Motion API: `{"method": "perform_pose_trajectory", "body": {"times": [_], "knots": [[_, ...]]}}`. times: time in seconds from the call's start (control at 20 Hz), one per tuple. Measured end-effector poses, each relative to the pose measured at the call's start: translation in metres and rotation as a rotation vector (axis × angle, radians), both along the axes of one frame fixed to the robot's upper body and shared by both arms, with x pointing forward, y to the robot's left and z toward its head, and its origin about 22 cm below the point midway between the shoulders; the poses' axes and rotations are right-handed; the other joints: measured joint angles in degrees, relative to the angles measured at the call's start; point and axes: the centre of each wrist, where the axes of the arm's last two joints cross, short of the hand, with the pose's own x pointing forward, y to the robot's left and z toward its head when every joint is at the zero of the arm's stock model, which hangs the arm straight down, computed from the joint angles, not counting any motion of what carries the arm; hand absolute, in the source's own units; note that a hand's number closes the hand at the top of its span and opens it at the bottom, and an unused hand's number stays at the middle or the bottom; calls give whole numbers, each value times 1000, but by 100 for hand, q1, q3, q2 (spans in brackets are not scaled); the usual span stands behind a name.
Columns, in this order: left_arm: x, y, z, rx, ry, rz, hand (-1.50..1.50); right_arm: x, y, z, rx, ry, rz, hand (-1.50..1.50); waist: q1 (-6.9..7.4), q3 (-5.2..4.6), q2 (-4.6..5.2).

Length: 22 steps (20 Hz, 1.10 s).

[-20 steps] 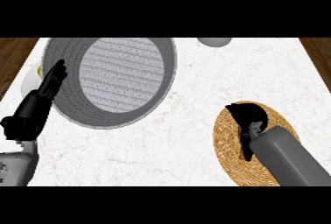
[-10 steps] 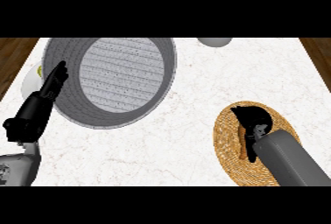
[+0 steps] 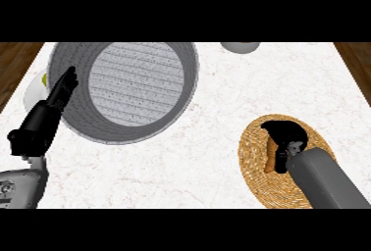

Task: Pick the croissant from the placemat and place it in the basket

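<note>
The croissant (image 3: 272, 158) lies on the round woven placemat (image 3: 255, 162) at the right; only a brown sliver of it shows beside my right hand (image 3: 284, 138). That hand is down over it with its fingers curled round it. The grey basket (image 3: 130, 88) stands at the upper left, its ribbed inside bare. My left hand (image 3: 45, 117) rests open by the basket's left rim, fingers pointing up.
A white plate (image 3: 33, 93) with something yellow-green on it peeks out behind the left hand. A pale bowl (image 3: 240, 47) sits at the counter's far edge. Dark wood borders the marble counter (image 3: 210, 122) on both sides.
The right hand has settled a little lower over the croissant and its fingers have closed in on it. The left hand has not moved.
</note>
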Motion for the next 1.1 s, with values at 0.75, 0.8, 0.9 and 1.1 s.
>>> {"method": "perform_pose_trajectory", "body": {"times": [0.75,0.8,0.9,1.1], "knots": [[1,-6,8,-7,-7,-32,0,37,2,22,4,-246,242,150,189,-4,40],[3,-10,10,-6,-13,-48,0,47,9,40,19,-303,289,150,294,9,81],[6,-17,13,-8,-25,-79,0,64,23,77,46,-425,392,150,516,28,162],[11,-25,19,-7,-45,-119,0,87,34,140,118,-655,545,150,778,50,295]]}}
